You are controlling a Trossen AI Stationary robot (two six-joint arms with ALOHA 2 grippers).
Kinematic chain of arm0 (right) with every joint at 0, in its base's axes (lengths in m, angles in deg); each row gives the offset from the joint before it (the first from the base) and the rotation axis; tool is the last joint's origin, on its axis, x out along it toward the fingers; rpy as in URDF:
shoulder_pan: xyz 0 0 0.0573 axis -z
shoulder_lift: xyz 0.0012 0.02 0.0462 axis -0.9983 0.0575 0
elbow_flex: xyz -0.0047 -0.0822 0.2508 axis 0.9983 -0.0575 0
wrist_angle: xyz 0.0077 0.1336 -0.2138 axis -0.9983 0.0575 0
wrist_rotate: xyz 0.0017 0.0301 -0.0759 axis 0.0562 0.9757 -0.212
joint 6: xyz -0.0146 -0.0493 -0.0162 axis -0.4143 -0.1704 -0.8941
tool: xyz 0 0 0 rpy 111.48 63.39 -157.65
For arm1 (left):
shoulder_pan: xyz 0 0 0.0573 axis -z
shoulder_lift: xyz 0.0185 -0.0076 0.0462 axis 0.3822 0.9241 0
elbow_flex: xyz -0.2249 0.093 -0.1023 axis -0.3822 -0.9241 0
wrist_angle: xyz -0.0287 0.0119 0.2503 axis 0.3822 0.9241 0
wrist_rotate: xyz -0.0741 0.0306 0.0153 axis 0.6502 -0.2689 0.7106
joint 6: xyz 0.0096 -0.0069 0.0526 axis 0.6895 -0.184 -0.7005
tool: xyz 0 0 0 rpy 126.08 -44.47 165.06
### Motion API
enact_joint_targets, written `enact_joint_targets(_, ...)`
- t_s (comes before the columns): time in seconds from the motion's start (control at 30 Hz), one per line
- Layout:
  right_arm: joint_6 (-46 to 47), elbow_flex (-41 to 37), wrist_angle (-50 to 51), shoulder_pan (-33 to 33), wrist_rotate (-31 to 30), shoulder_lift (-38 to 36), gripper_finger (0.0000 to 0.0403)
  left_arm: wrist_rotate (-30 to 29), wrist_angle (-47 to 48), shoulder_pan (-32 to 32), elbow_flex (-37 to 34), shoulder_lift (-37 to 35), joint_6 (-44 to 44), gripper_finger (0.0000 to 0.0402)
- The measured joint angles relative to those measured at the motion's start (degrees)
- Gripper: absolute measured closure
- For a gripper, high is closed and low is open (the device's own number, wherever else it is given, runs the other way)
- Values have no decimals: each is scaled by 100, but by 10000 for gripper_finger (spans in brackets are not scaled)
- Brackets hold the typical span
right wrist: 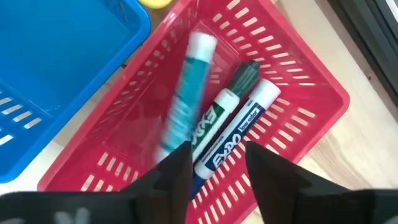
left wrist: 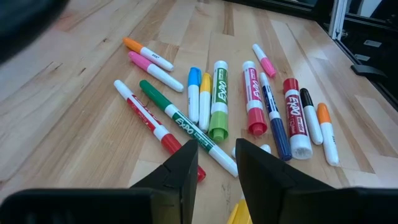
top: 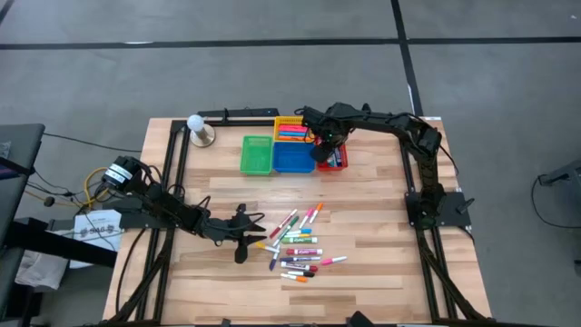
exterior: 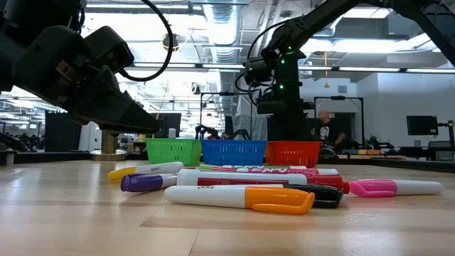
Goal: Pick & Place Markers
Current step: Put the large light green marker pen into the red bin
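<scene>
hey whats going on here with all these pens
Two robot arms are sorting markers from a pile on the wooden table into small coloured baskets. The right end effector hangs over the red basket, open, with a blurred teal marker apparently dropping in beside two markers already lying there. The left end effector sits low at the pile's edge, fingers apart and holding nothing, pointing at a green marker. The yellow basket already holds some markers.

blurred: teal-barrelled marker (right wrist: 183, 102) in red basket (right wrist: 298, 81), label unreadable | cut off: blue basket (right wrist: 56, 56) at right wrist frame edge | hidden: right gripper (top: 325, 151) fingertips in high view | too small: yellow basket (top: 290, 121) contents
</scene>
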Motion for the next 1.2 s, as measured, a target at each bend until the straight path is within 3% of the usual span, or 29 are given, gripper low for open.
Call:
enact_joint_targets(0.23, -167, 0, 73, 0, -1, -2, 212, -1, 0, 0, 0, 0, 0, 294)
enact_joint_targets(0.6, -293, 315, 387, -72, -23, -219, 204, 0, 31, 0, 1, 0, 0, 294)
enact_joint_targets(0.77, -308, 323, 392, -312, -223, -852, 207, 0, 42, 0, 2, -2, 17, 294)
enact_joint_targets(0.93, -161, 99, 184, -802, -808, -1834, 204, 3, 44, 83, 2, -2, 20, 294)
enact_joint_targets(1.07, -13, -663, -335, -1325, -1088, -2842, 206, 3, 44, 130, 2, -2, 20, 294)
enact_joint_targets(1.2, 154, -1906, -1195, -1941, -1078, -3975, 210, 3, 43, 142, 2, -2, 20, 294)
